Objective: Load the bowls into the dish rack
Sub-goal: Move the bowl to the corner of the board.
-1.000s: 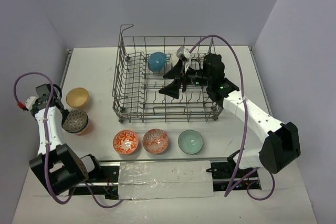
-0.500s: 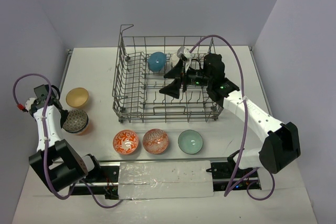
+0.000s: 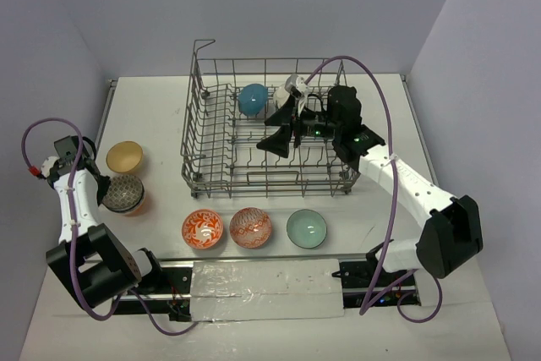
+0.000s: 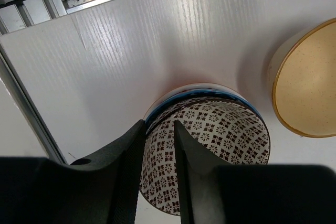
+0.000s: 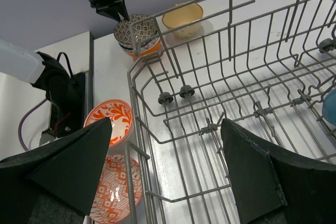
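- Pickup step: left hand (image 4: 158,127) partly open astride rim of patterned bowl (image 4: 220,140); grip unclear.
- Right hand (image 5: 165,129) wide open, empty, over dish rack (image 3: 203,124).
- Next: pinch rim, lift clear, carry to rack.

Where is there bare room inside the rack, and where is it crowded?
Bare: in the dish rack, the left half and front rows, along its left and near walls. Crowded: the back, around the teal bowl and the open right gripper.
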Available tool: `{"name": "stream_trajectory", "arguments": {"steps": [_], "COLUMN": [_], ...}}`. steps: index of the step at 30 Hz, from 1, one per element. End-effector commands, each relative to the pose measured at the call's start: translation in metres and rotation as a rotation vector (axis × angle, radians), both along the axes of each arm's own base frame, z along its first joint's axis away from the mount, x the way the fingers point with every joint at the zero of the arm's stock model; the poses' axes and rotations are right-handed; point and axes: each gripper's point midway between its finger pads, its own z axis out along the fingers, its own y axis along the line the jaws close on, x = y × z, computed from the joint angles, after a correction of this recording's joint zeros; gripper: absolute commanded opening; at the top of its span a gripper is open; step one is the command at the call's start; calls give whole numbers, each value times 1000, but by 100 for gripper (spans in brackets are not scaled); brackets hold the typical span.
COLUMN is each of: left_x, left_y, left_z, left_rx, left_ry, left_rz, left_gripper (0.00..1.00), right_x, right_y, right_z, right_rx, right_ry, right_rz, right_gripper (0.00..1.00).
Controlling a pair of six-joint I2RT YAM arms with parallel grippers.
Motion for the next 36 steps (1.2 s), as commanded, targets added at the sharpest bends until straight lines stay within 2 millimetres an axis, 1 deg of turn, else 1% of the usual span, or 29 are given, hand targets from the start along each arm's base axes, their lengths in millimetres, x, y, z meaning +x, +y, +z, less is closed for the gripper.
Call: {"name": "stream_trajectory", "arguments": {"steps": [1,8,10,13,16,19,23,27,29,30,32,33,34,36], "left_x": [11,13,12,10,7,7,9,9,9,9,10,10,11,13], "left_y": [0,-3,-5,-11,-13,-12,-8,-7,-6,-6,-6,-6,-6,-6], "left_z": [3,2,-1,-13,-18,-15,0,7,10,10,13,14,16,18], "left_rx": [-5,-11,-27,-65,-76,-65,-30,-13,-6,-4,0,1,4,7], "left_ry": [-51,-70,-62,-40,-33,-44,-71,-87,-98,-101,-111,-114,-121,-131], "left_rz": [-19,-29,-31,-35,-30,-28,-24,-23,-23,-25,-26,-28,-32,-37], "left_gripper": [33,29,28,24,21,20,21,21,18,13,8,3,1,0], "right_x": [9,12,12,13,13,13,15,15,15,15,15,15,15,15], "right_y": [0,-1,-1,-1,0,-1,-1,0,0,0,0,1,1,1], "right_z": [18,16,15,14,13,13,12,12,12,11,11,12,11,11], "right_rx": [20,14,13,11,10,10,8,8,9,8,9,10,9,9], "right_ry": [-57,-53,-50,-49,-45,-48,-45,-42,-41,-38,-36,-36,-33,-33], "right_rz": [-14,-20,-20,-24,-20,-23,-26,-21,-21,-21,-20,-17,-17,-17], "right_gripper": [92,92,92,92,92,92,92,92,92,91,92,92,92,92]}}
